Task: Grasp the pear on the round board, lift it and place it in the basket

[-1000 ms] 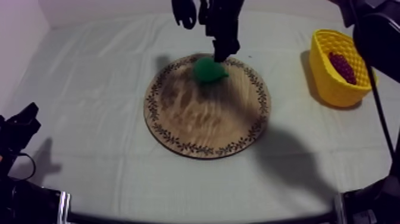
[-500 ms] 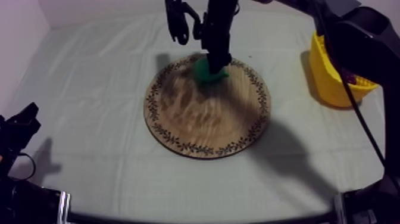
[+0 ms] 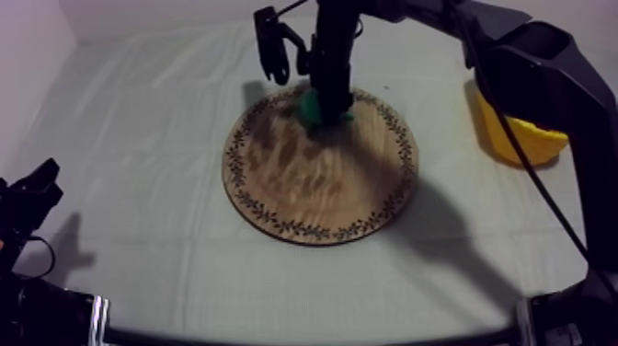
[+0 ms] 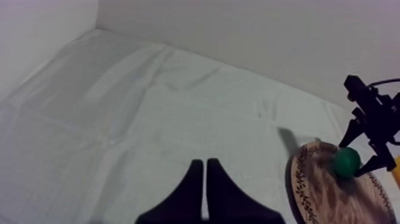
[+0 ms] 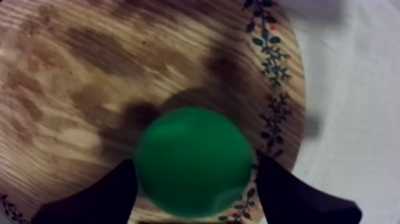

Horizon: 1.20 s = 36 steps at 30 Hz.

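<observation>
The green pear (image 3: 310,110) rests on the far part of the round wooden board (image 3: 322,189). My right gripper (image 3: 329,103) has come straight down over it. In the right wrist view the pear (image 5: 193,161) lies between the two black fingers (image 5: 95,196), which stand apart, one close at each side; the gripper (image 5: 195,174) is open around it. The yellow basket (image 3: 517,140) stands at the right, mostly hidden by my right arm. My left gripper (image 3: 35,195) rests low at the left, its fingers together (image 4: 204,164), shut on nothing.
The board's patterned rim (image 5: 271,65) runs close behind the pear, with cloth beyond it. Wide bare cloth (image 4: 149,119) stretches left of the board. My right arm (image 3: 543,64) crosses over the table's far right.
My right gripper has dropped from just above the pear to down around it. The arm has swung across and now covers most of the basket. The left arm is still.
</observation>
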Available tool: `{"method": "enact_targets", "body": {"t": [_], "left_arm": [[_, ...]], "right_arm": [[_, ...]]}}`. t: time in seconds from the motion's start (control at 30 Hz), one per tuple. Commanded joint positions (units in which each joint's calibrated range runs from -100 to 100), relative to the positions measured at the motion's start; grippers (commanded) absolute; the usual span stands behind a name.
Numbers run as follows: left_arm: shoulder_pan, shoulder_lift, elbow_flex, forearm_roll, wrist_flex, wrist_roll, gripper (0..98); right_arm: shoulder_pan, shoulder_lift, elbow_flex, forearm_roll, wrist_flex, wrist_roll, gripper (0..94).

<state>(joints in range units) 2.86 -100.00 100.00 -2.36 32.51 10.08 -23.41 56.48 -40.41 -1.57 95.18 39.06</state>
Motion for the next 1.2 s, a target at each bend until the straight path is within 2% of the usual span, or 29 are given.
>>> {"method": "enact_targets", "body": {"t": [0.0, 0.27, 0.4, 0.9, 1.17], "left_arm": [[0.00, 0.00, 0.00, -0.01, -0.01, 0.00, 0.1], [0.00, 0.00, 0.00, -0.01, -0.01, 0.00, 0.1], [0.00, 0.00, 0.00, -0.01, -0.01, 0.00, 0.1], [0.00, 0.00, 0.00, -0.01, -0.01, 0.00, 0.1], [0.00, 0.00, 0.00, -0.01, -0.01, 0.00, 0.1]], "right_arm": [[-0.13, 0.46, -0.24, 0.02, -0.07, -0.01, 54.5], [-0.40, 1.02, -0.72, -0.52, -0.10, -0.45, 33.1], [-0.22, 0.07, -0.70, -0.80, 0.02, -0.47, 27.9], [2.35, -13.51, 2.54, -0.47, 0.32, 0.77, 26.8], [5.73, -21.54, 4.08, -0.20, 0.01, -1.89, 31.2]]}}
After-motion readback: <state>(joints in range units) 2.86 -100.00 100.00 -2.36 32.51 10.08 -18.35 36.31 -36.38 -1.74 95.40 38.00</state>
